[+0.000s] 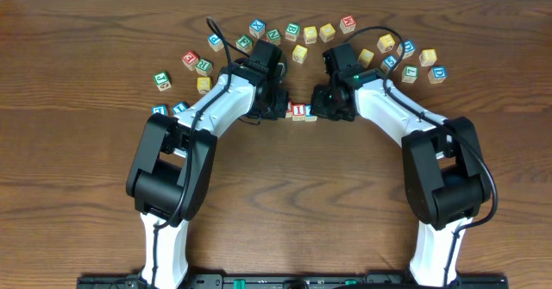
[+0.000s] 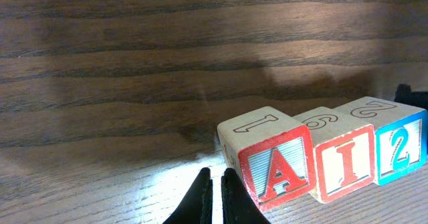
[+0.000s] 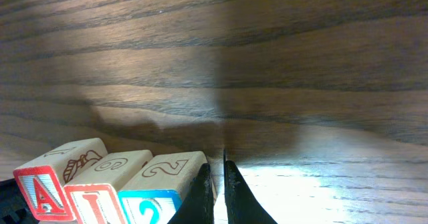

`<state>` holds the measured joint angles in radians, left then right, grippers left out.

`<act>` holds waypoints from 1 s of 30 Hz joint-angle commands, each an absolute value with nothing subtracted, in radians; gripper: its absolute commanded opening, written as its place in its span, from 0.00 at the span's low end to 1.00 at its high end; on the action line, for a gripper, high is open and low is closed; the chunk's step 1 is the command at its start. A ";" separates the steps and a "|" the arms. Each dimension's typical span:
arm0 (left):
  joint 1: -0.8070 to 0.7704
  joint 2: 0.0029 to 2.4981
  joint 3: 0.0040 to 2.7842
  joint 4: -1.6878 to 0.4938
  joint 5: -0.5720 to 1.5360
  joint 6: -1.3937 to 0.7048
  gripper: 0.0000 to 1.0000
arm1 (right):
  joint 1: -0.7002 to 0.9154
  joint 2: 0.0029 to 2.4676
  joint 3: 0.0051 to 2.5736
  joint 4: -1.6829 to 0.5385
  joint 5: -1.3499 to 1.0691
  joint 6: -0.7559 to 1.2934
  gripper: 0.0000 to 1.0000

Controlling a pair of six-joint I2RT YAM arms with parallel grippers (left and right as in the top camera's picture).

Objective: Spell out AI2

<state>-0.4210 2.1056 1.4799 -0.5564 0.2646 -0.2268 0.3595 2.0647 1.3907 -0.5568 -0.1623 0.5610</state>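
The wooden worktop (image 1: 285, 203) fills the overhead view. The left arm (image 1: 172, 164) and right arm (image 1: 440, 164) reach in from the lower corners and meet just above the middle of the frame. An arc of spare cubes (image 1: 302, 34) runs across the upper part, well apart from the work.

Between the two arm tips sits the finished-looking row: the A cube (image 2: 274, 167), the I cube (image 2: 341, 160) and the 2 cube (image 2: 400, 147). They stand side by side with faces touching and read AI2 in the left wrist view, at that frame's lower right.

The left pincer (image 2: 216, 177) is fully closed and holds nothing. Its tips sit at bottom centre of its view, and the A cube lies just to their right. The right pincer (image 3: 217, 167) is likewise pressed together and empty. In its view the 2 cube is just to the left of the tips, at lower left. I cannot tell whether either pincer actually touches its neighbouring cube.

The main risk, as I judge it, is in pulling away. Both pincers bracket the row closely, so a sideways drift or a twist on lifting could nudge an end cube. That would skew the word or open a gap. Opening the fingers here could also shove a cube.
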 commanded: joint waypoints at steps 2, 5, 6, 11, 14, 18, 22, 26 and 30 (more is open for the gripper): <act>-0.415 2.101 1.476 -0.563 0.268 -0.202 0.08 | 0.335 2.057 1.446 -0.583 -0.163 0.506 0.03; -0.401 2.084 1.476 -0.566 0.268 -0.202 0.07 | 0.328 2.040 1.474 -0.608 -0.163 0.488 0.04; -0.396 2.078 1.476 -0.567 0.268 -0.199 0.07 | 0.328 2.035 1.480 -0.614 -0.159 0.480 0.04; -0.388 2.058 1.476 -0.566 0.268 -0.190 0.07 | 0.329 2.004 1.486 -0.652 -0.141 0.473 0.03; -0.379 2.037 1.478 -0.557 0.269 -0.176 0.07 | 0.342 1.986 1.486 -0.678 -0.134 0.464 0.01; -0.358 1.999 1.483 -0.533 0.269 -0.146 0.07 | 0.358 1.974 1.486 -0.681 -0.079 0.467 0.01; -0.342 1.986 1.483 -0.507 0.269 -0.142 0.07 | 0.353 1.975 1.485 -0.694 -0.053 0.493 0.01; -0.338 1.990 1.483 -0.507 0.264 -0.142 0.07 | 0.356 1.974 1.485 -0.698 -0.107 0.492 0.01; -0.320 1.990 1.483 -0.508 0.166 -0.154 0.08 | 0.393 1.963 1.485 -0.701 -0.112 0.447 0.01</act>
<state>-0.3382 1.9938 1.4799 -0.5076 0.2455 -0.1570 0.3611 2.0041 1.4689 -0.6968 -0.0998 0.4824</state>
